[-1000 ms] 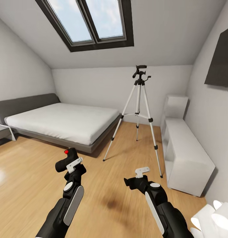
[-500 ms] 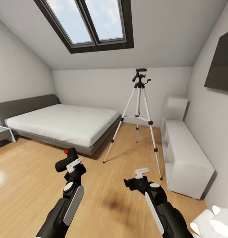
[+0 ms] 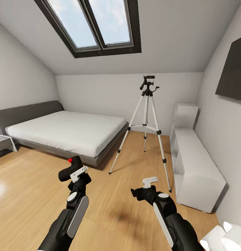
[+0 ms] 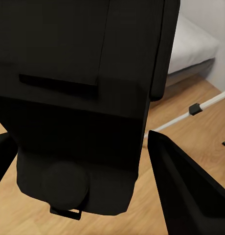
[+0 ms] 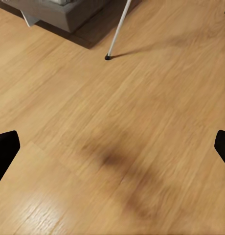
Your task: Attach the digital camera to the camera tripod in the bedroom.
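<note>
bedroom [image 3: 190, 42]: white walls, sloped ceiling with a skylight [image 3: 96, 24], light wood floor [image 3: 26, 195], grey bed [image 3: 64, 130] ahead-left of the arms
left gripper [image 3: 73, 170]: clamped on the digital camera [image 3: 70, 168], red dot up top
right gripper [image 3: 143, 190]: fingers spread wide, holding nothing, over bare floor
camera tripod [image 3: 145, 129]: standing well ahead of both grippers, roughly in line with the right one, next to a white cabinet [image 3: 194, 164]

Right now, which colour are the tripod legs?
Silver-white with black joints, on the camera tripod; clearest in the head view.
</note>
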`<state>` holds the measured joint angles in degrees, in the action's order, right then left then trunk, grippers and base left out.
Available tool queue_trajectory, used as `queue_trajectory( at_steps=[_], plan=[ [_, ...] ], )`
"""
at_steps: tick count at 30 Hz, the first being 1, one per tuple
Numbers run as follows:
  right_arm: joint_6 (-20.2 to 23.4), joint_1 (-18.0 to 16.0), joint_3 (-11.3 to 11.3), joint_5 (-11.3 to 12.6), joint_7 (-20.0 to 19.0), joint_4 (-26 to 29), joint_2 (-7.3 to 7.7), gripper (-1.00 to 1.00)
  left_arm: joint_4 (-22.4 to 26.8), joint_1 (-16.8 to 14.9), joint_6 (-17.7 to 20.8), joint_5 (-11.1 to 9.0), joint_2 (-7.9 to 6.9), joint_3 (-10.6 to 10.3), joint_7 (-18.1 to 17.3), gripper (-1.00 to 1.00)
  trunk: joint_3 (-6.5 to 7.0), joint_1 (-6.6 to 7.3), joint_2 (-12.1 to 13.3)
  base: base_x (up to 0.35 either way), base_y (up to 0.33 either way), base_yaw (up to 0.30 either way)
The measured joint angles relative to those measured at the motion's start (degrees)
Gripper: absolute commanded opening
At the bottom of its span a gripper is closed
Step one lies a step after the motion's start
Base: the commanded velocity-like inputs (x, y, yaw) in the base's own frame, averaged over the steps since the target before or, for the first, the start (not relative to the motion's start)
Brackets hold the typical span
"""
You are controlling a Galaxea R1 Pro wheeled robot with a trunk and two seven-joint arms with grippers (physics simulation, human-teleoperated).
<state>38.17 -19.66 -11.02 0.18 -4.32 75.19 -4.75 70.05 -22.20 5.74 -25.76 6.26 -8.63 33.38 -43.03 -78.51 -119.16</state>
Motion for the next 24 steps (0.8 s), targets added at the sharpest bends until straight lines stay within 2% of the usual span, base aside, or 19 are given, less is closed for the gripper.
queue_trajectory(
  at_steps=[24],
  plan=[
    [-0.2, 0.0, 0.0, 0.0, 0.0, 0.1, 0.01, 1.0, 0.0, 0.0, 0.1, 0.0, 0.0, 0.0, 0.0, -1.0, 4.31, 5.27, 9.6, 0.0, 0.0, 0.0]
  ],
)
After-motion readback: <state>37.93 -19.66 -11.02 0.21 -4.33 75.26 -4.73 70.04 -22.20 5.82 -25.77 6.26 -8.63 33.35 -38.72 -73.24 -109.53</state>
